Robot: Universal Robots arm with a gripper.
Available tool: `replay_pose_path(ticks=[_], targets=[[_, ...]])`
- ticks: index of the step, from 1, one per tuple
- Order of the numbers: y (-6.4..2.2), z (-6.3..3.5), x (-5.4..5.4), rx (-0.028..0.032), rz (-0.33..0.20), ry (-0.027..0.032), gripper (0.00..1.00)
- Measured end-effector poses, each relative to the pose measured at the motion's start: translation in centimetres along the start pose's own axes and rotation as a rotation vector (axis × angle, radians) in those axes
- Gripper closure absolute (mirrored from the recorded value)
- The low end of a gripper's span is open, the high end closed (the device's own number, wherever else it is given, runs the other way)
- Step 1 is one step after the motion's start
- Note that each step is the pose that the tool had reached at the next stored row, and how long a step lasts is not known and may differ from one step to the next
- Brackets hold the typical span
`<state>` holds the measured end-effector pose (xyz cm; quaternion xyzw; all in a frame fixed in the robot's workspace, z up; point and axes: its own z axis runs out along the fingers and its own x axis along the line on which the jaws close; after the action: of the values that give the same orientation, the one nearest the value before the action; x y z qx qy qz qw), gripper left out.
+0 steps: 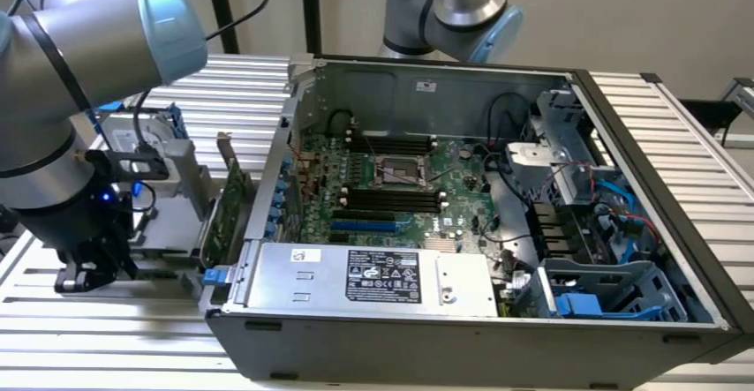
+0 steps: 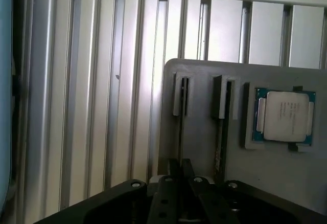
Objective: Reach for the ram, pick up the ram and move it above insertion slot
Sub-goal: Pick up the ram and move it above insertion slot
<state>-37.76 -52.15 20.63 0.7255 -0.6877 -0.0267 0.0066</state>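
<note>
**End effector (image 2: pixel 180 172) down at ram (image 2: pixel 180 127) on fixture plate (image 2: pixel 204 152), beside open PC case (image 1: pixel 471 320)**

Counts:
- One PC case, side panel off, lying on the slatted aluminium desk (image 1: pixel 659 117).
- Inside it, one motherboard (image 1: pixel 389 188) and one power supply (image 1: pixel 377 276) along the near wall.
- Two arms in the exterior view: the working arm (image 1: pixel 59 100) at that view's left, and a second arm (image 1: pixel 454 11) behind the case.
- One grey fixture plate on the desk, with two narrow upright slots and one CPU (image 2: pixel 284 115) seated in a square recess.
- One green expansion card (image 1: pixel 226 206) standing between plate and case.
- One hard drive with blue rails (image 1: pixel 136 135) behind it.

The ram is edge-on to the wrist camera. It reads as a long, thin, dark line, upright in the slot farther from the CPU. Its faces are turned away, so colour and chips are unreadable. The slot nearer the CPU (image 2: pixel 223 121) holds a similar dark strip; I can't tell what it is.

End effector is in line with the ram, at its near end. Contact is unclear. Apart or clamped: cannot tell.
</note>
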Motion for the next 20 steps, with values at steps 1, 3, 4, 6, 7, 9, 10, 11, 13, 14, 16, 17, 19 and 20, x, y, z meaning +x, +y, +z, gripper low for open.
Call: replay_pose_path(ticks=[1,3,4,6,7,9,10,11,13,14,16,17,19,20], targets=[[0.01,-0.39,0.0,-0.0016,0.000,-0.0001,0.86],[0.03,-1.30,0.0,-0.0048,0.000,-0.0002,0.86],[0.02,-1.74,0.0,-0.0058,0.000,-0.0003,0.86],[-0.03,-2.64,-0.1,-0.0074,0.000,-0.0004,0.86],[-0.07,-3.09,-0.1,-0.0081,0.000,-0.0004,0.86],[-0.18,-4.04,-0.1,-0.0093,0.000,-0.0004,0.86],[-0.28,-4.49,-0.1,-0.0097,0.000,-0.0005,0.86],[-0.40,-4.95,-0.1,-0.0099,-0.001,-0.0005,0.86],[-0.76,-5.87,-0.1,-0.0105,-0.001,-0.0004,0.86],[-1.01,-6.35,-0.1,-0.0105,-0.001,-0.0005,0.86],[-1.54,-7.28,-0.1,-0.0108,-0.002,-0.0006,0.86],[-1.81,-7.75,-0.1,-0.0111,-0.002,-0.0007,0.86],[-2.42,-8.70,-0.1,-0.0114,-0.003,-0.0015,0.86],[-2.72,-9.17,-0.1,-0.0117,-0.003,-0.0018,0.86]])
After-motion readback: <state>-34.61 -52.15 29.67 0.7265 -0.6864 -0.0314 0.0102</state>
